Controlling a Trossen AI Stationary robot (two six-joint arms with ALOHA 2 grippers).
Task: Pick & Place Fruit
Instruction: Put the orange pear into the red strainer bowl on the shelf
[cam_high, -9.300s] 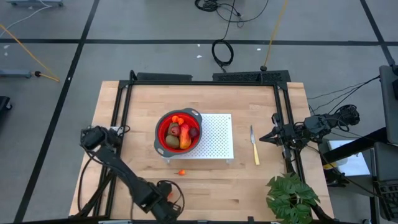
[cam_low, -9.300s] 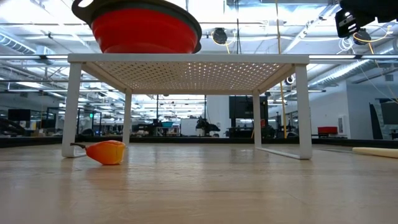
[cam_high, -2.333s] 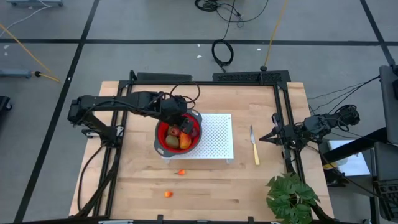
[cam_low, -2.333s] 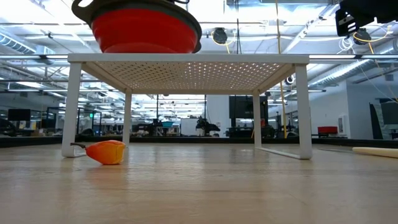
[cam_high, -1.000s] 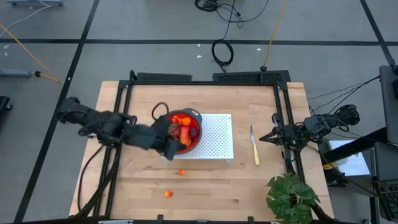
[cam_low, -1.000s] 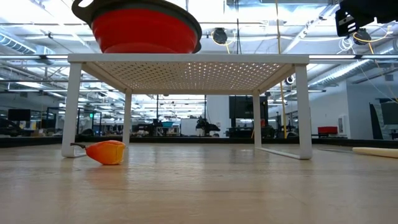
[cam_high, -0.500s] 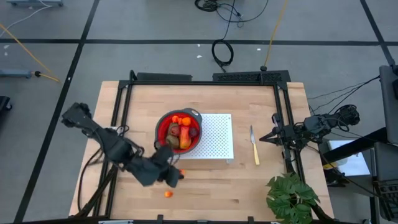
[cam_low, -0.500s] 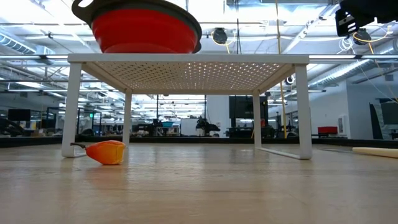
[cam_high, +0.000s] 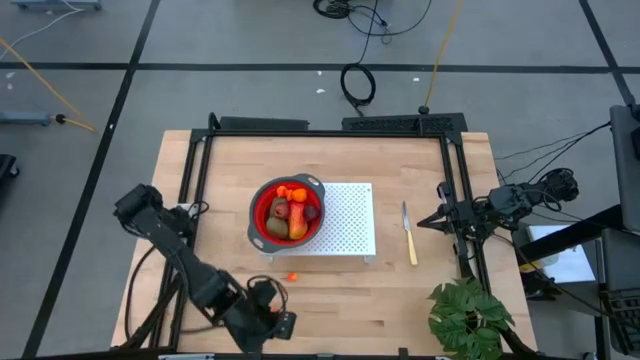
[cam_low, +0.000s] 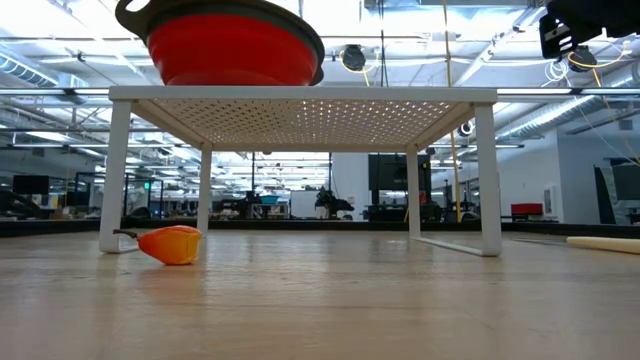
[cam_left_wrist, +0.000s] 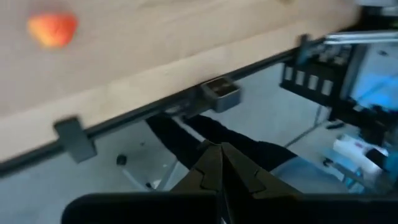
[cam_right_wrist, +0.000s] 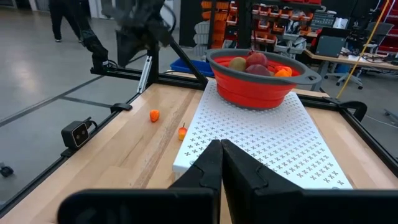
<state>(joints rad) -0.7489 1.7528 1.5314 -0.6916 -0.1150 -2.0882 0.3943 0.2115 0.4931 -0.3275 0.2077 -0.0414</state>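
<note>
Watching remotely, I held the left gripper shut and empty at the table's front edge, fruit piled in the red bowl, risking knocking loose orange bits overboard.

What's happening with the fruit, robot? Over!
Left gripper shut, empty, at table's near edge. Right gripper shut, parked at right edge. Most fruit in red bowl; two orange bits on table. Nothing blocking.

Bowl on rack's left end, frame centre.
Fruit inside; knife right of rack, plant lower right, stray piece below bowl.
</note>
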